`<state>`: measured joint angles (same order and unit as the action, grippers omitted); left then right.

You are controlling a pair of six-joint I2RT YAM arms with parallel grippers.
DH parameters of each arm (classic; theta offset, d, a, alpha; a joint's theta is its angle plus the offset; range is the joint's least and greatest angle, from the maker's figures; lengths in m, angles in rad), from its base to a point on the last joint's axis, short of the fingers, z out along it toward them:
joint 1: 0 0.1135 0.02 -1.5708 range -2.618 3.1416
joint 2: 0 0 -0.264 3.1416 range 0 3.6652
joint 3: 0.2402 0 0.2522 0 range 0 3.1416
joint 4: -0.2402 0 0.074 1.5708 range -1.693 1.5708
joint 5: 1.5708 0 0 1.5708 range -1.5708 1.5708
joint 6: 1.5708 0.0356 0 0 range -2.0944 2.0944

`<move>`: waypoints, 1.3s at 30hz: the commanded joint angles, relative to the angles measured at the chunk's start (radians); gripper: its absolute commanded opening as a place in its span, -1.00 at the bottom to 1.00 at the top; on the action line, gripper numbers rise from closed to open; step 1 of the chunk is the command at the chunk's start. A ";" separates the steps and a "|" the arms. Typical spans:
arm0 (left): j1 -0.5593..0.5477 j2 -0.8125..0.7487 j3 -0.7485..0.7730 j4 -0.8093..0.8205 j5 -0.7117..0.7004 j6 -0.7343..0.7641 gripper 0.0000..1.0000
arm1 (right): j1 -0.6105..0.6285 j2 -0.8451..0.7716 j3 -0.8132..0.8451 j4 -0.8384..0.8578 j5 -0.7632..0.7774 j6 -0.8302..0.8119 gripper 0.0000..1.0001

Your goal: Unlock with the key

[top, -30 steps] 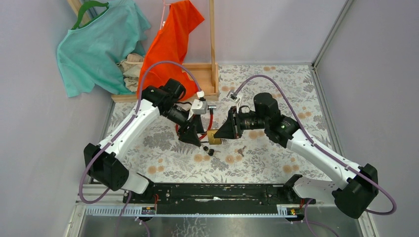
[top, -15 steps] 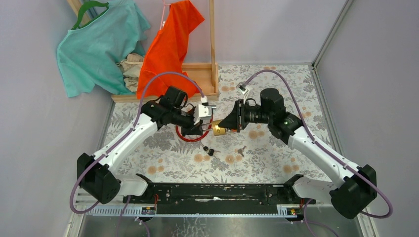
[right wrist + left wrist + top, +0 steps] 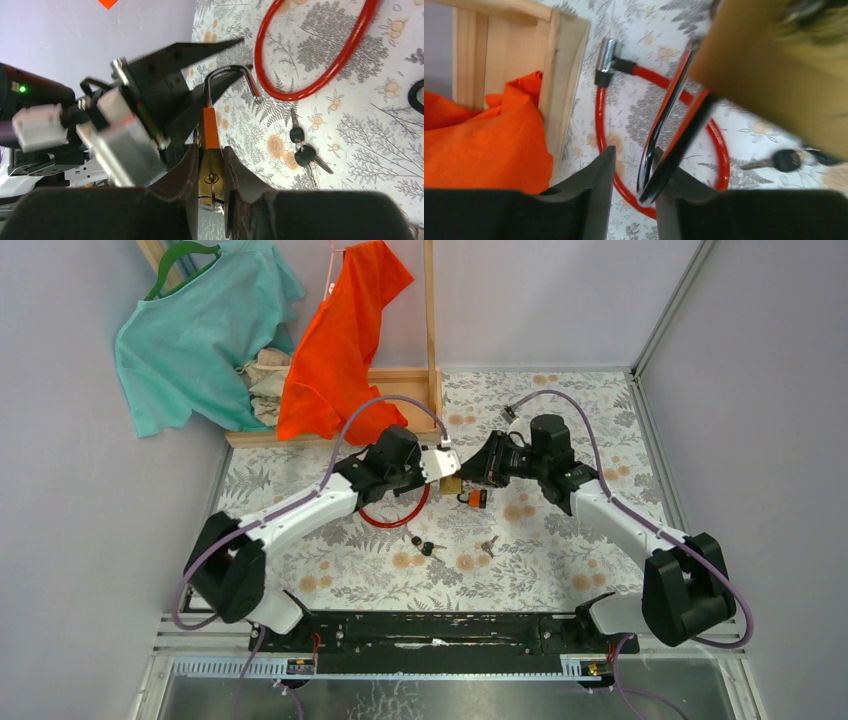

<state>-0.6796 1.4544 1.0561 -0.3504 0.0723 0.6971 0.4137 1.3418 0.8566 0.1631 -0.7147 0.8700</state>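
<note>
The left gripper [image 3: 635, 157] stands slightly open, with the shackle of the brass padlock [image 3: 211, 170] between its fingers. The right gripper [image 3: 210, 149] is clamped on the padlock's body, holding it above the table [image 3: 560, 560]. 2 key bunches [image 3: 427, 545] [image 3: 487, 544] lie on the table nearby, untouched.

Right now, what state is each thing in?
padlock: held clear of the table by its body.
shackle: looks open, free end out of the body.
right gripper: shut on padlock.
left gripper: jaws part open around the shackle bend.
red cable: loose loop on the table, both ends joined at the metal lock.
keys: lying on the table, unheld.
</note>
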 commanded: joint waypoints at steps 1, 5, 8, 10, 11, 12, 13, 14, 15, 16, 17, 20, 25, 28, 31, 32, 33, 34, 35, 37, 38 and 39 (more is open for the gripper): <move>0.036 0.065 0.069 0.108 -0.217 -0.097 0.00 | -0.065 0.004 0.065 0.004 -0.010 0.007 -1.00; 0.063 0.058 0.070 0.074 -0.125 -0.147 0.92 | -0.123 0.063 0.134 -0.101 0.082 -0.113 -1.00; 0.087 0.034 0.069 0.053 -0.059 -0.178 1.00 | -0.138 0.110 0.202 -0.165 0.174 -0.213 -1.00; 0.101 0.015 0.068 0.045 -0.029 -0.199 1.00 | -0.141 0.138 0.240 -0.186 0.231 -0.282 -1.00; 0.108 0.006 0.068 0.040 -0.012 -0.211 1.00 | -0.142 0.149 0.255 -0.199 0.280 -0.320 -1.00; 0.117 -0.002 0.068 0.032 0.009 -0.222 1.00 | -0.142 0.162 0.260 -0.196 0.321 -0.353 -1.00; 0.123 -0.011 0.068 0.026 0.018 -0.231 1.00 | -0.142 0.170 0.262 -0.191 0.365 -0.385 -1.00; 0.130 -0.019 0.069 0.018 0.022 -0.241 1.00 | -0.142 0.177 0.257 -0.176 0.404 -0.415 -1.00; 0.135 -0.027 0.067 0.011 0.026 -0.246 1.00 | -0.141 0.184 0.250 -0.160 0.436 -0.451 -1.00; 0.141 -0.033 0.065 0.007 0.026 -0.251 1.00 | -0.141 0.193 0.240 -0.138 0.460 -0.473 -1.00; 0.146 -0.039 0.063 0.004 0.029 -0.254 1.00 | -0.140 0.203 0.227 -0.114 0.477 -0.493 -1.00; 0.167 -0.057 0.056 -0.004 0.050 -0.260 1.00 | -0.139 0.235 0.191 -0.055 0.498 -0.541 -1.00; 0.182 -0.074 0.046 -0.014 0.069 -0.264 1.00 | -0.141 0.287 0.163 -0.055 0.494 -0.527 -1.00; 0.184 -0.084 0.046 -0.021 0.080 -0.273 1.00 | -0.140 0.291 0.130 -0.045 0.500 -0.503 -1.00; 0.185 -0.094 0.047 -0.041 0.098 -0.277 1.00 | -0.143 0.293 0.122 -0.051 0.512 -0.487 -1.00; 0.186 -0.097 0.047 -0.049 0.100 -0.279 1.00 | -0.144 0.295 0.122 -0.055 0.516 -0.483 -1.00; 0.186 -0.103 0.047 -0.055 0.100 -0.279 1.00 | -0.147 0.299 0.125 -0.062 0.520 -0.477 -1.00; 0.186 -0.106 0.047 -0.061 0.101 -0.279 1.00 | -0.152 0.304 0.127 -0.067 0.517 -0.472 -1.00; 0.186 -0.111 0.044 -0.067 0.103 -0.276 1.00 | -0.159 0.310 0.131 -0.075 0.516 -0.466 -1.00; 0.187 -0.120 0.037 -0.078 0.105 -0.273 1.00 | -0.167 0.315 0.132 -0.083 0.515 -0.455 -0.97; 0.188 -0.127 0.032 -0.081 0.109 -0.271 1.00 | -0.173 0.316 0.129 -0.084 0.513 -0.448 -0.86; 0.188 -0.133 0.027 -0.082 0.111 -0.269 1.00 | -0.177 0.316 0.129 -0.084 0.509 -0.441 -0.76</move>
<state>-0.5018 1.3632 1.0954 -0.4091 0.1558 0.4358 0.2596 1.6566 0.9676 0.0391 -0.2245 0.3939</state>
